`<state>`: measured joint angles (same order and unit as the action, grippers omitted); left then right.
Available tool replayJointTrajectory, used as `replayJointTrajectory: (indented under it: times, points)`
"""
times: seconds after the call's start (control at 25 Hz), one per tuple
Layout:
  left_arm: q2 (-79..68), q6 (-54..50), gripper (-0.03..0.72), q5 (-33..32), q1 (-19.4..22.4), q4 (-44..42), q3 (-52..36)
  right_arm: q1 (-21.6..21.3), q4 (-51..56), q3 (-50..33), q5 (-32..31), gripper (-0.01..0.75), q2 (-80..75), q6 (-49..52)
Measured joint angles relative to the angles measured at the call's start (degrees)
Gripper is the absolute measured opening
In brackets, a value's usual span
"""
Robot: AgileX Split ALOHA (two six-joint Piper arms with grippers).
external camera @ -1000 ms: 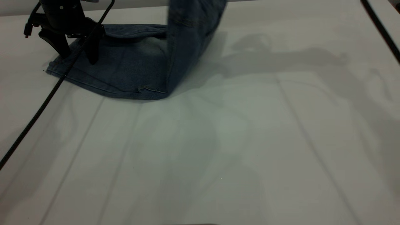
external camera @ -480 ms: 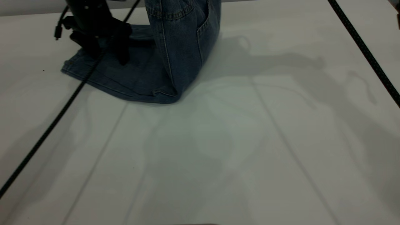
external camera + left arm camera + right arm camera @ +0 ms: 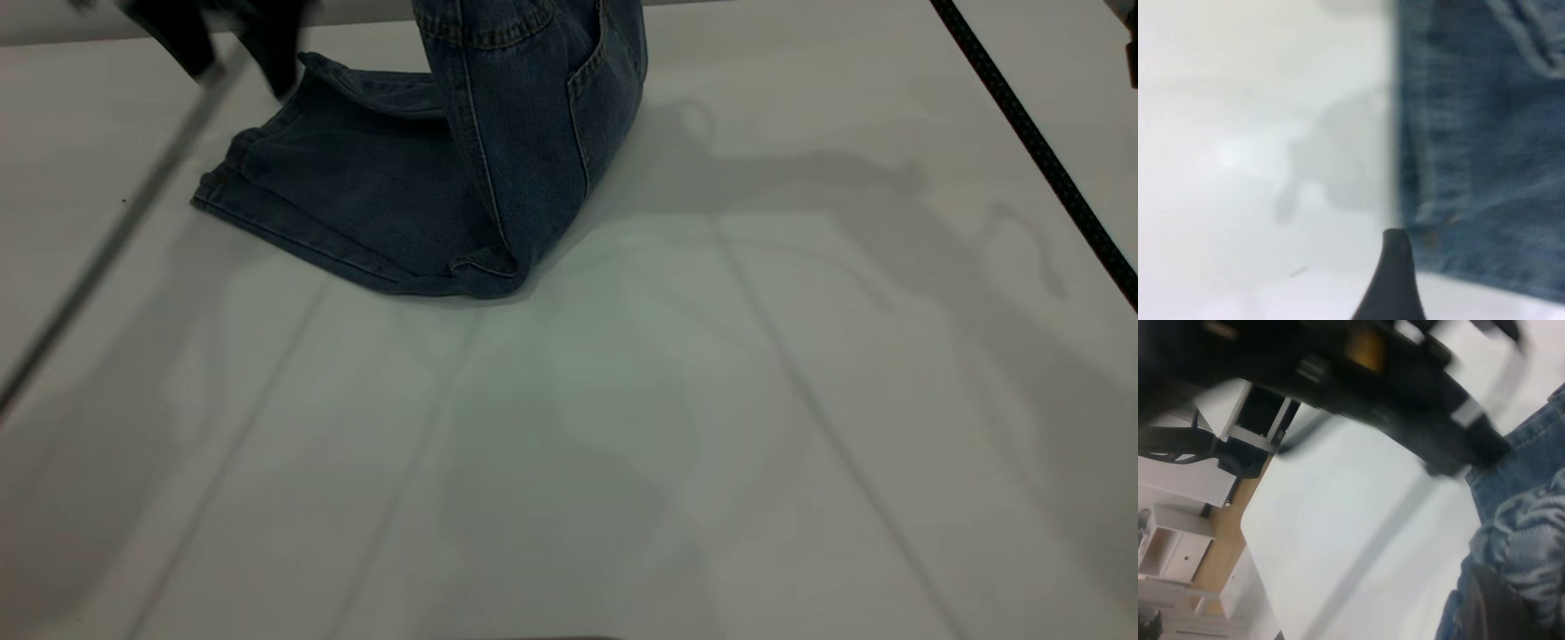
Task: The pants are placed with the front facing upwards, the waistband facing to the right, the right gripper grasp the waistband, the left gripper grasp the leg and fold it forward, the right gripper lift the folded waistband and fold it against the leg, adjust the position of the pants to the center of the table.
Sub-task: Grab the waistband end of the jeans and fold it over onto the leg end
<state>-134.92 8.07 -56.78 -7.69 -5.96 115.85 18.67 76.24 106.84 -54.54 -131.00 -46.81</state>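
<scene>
Pants (image 3: 391,204) at table's (image 3: 711,444) 11 o'clock. Waistband (image 3: 1531,540) up, pinched in right gripper (image 3: 1491,600). Left gripper (image 3: 227,36) off leg; fingers can't tell. Step: second fold. Next: lay waistband onto leg.

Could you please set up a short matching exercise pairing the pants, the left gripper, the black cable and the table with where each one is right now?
Things:
1. pants
2. left gripper
3. black braided cable
4. table

Places or states:
A. runs diagonally along the right edge
B. above the leg hem, off the denim
C. white, bare in front
D. one end lifted, leg end lying flat

Pairs: 1-D, 2-B, 3-A, 4-C
</scene>
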Motion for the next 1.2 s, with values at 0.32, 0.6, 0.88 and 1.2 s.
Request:
replayJointTrajectory:
  times: [0.32, 0.6, 0.88, 1.2]
  points:
    - [13.6, -1.1, 0.584, -1.4, 0.8, -1.2, -0.2, 1.5, 6.7, 0.1, 3.8, 0.04, -3.4, -4.8]
    - [17.8, -1.3, 0.584, -1.6, 0.7, 0.2, -0.2, 7.3, 16.4, 0.1, 9.8, 0.04, -6.9, -17.1]
    - [17.8, -1.6, 0.584, -2.3, -0.1, 0.5, -0.4, 12.2, 25.0, 0.7, 22.3, 0.043, -10.3, -27.2]
    - [17.8, -1.6, 0.584, -2.8, -0.4, 0.7, -0.4, 15.0, 26.6, 4.6, 26.8, 0.368, -13.6, -29.0]
